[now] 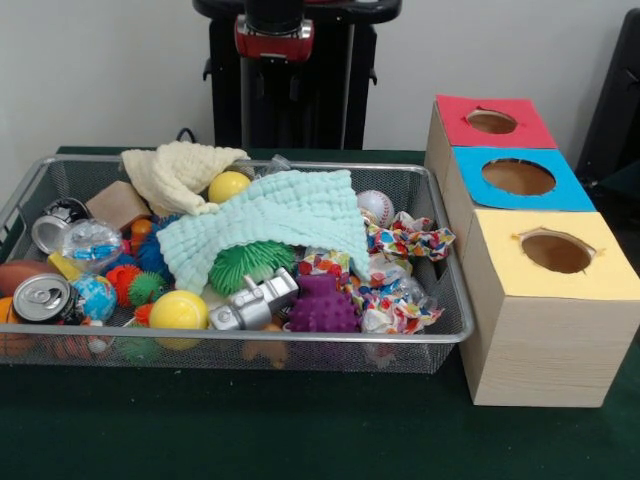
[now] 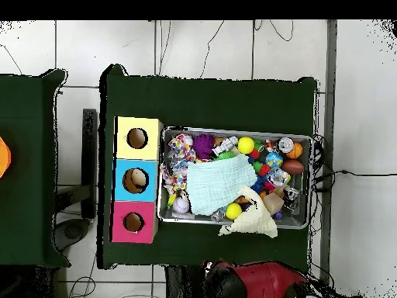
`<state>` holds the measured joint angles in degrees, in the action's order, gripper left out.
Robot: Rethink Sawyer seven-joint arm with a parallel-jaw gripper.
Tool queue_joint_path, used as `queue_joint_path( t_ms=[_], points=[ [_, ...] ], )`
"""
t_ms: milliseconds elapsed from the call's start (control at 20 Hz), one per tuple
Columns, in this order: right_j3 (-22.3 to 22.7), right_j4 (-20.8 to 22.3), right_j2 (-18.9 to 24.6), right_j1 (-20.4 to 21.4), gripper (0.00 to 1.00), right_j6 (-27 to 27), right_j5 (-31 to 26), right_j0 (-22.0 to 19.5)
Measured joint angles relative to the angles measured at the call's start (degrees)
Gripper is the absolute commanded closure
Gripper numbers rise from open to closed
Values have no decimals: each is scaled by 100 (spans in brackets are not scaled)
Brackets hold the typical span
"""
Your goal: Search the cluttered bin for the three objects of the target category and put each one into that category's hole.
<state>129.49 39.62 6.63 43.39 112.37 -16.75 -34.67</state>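
Overall: green table (image 1: 300,430) carrying a wire-mesh bin (image 1: 300,352) and three wooden boxes in a row just beside it.
Arm: red and black, drawn back at the table's robot side, above the bin's rim in the front view; red shell (image 2: 260,281) visible at the bottom of the overhead view.
Tool: not clearly made out in either view, so open or closed cannot be told.
Bin contents, top layer: mint-green cloth (image 1: 275,225) spread across the middle; cream cloth (image 1: 180,172) crumpled near the corner closest to the robot.
Bin contents, balls: yellow ball (image 1: 178,311) at the rim farthest from the robot, second yellow ball (image 1: 228,185) beside the cream cloth, baseball (image 1: 376,206) at the mint cloth's edge, green spiky ball (image 1: 250,265) and purple spiky ball (image 1: 322,306) near the centre.
Bin contents, other: silver toy robot (image 1: 252,303) between yellow ball and purple spiky ball; drink can (image 1: 42,297) lying at one end; patterned fabric scraps (image 1: 405,240) at the end nearest the boxes.
Soft animal toys: none clearly made out among the clutter.
Boxes: red-topped hole (image 1: 491,121) closest to the robot, blue-topped hole (image 1: 518,177) in the middle, yellow-topped hole (image 1: 556,252) farthest.
Blue hole: pale object seen inside from overhead; too small to identify.
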Motion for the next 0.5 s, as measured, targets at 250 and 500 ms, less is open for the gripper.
queue_joint_path(
  t_ms=[250,500],
  points=[
    [-125,142,117,-100,0,0,-1,-123],
    [-360,140,365,-158,0,0,-105,-147]
  ],
)
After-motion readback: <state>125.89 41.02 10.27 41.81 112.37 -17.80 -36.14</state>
